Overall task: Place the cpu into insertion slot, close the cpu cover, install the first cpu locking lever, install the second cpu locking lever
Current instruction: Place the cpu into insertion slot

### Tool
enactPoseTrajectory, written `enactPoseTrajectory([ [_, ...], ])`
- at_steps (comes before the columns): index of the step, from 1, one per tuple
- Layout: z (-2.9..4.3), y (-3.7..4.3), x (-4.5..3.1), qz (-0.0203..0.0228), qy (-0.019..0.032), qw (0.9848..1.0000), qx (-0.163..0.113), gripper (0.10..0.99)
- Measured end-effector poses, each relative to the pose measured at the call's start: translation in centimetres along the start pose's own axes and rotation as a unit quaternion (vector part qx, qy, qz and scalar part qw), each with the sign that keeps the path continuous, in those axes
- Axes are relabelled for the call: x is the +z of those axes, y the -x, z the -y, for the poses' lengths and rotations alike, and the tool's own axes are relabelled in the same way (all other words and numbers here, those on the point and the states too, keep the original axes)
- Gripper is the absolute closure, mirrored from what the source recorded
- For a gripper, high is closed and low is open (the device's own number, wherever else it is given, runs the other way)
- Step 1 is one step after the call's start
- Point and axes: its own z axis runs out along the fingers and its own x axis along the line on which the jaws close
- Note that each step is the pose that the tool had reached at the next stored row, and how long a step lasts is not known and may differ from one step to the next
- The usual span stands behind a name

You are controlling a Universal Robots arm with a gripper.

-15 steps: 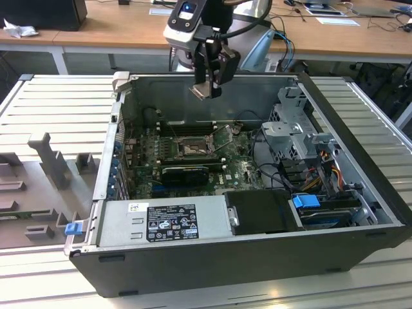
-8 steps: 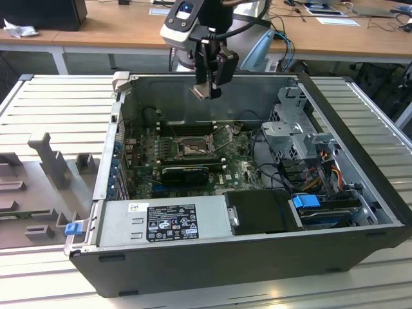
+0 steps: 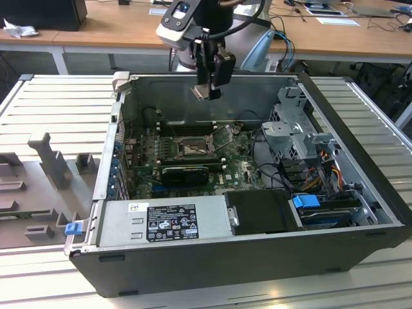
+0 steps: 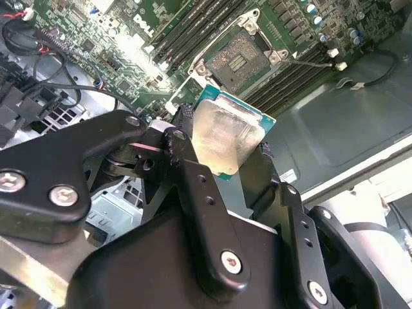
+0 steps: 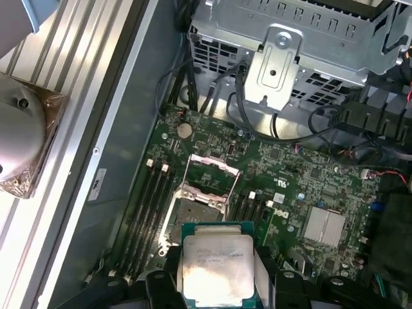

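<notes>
Black fingers (image 4: 183, 129) hold cpu (image 4: 225, 138); insertion slot (image 4: 241, 58) bare.

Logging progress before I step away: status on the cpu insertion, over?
Tool shut on the cpu, held above the case. Insertion slot bare, cpu cover swung open. Nothing seen between cpu and slot.

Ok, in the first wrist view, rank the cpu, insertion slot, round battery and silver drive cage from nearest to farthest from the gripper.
1. cpu: held between the fingers of the gripper.
2. insertion slot: on the motherboard, just beyond the cpu.
3. round battery: past the slot, near the board's edge.
4. silver drive cage: beyond the board, farthest.
</notes>
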Motion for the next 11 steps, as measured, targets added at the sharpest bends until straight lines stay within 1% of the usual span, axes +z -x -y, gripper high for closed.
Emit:
enactPoseTrajectory([
  [6,0.0,0.0,0.06,0.0021,0.0005,0.9997,0.024,0.557],
  [7,0.01,0.0,0.09,0.003,0.0006,0.9994,0.033,0.557],
  [9,0.02,0.0,0.18,0.0053,0.0012,0.9982,0.06,0.557],
  [10,0.02,0.0,0.26,0.0073,0.0016,0.9966,0.083,0.557],
  [11,0.02,0.01,0.28,0.008,0.0016,0.9959,0.09,0.557],
])
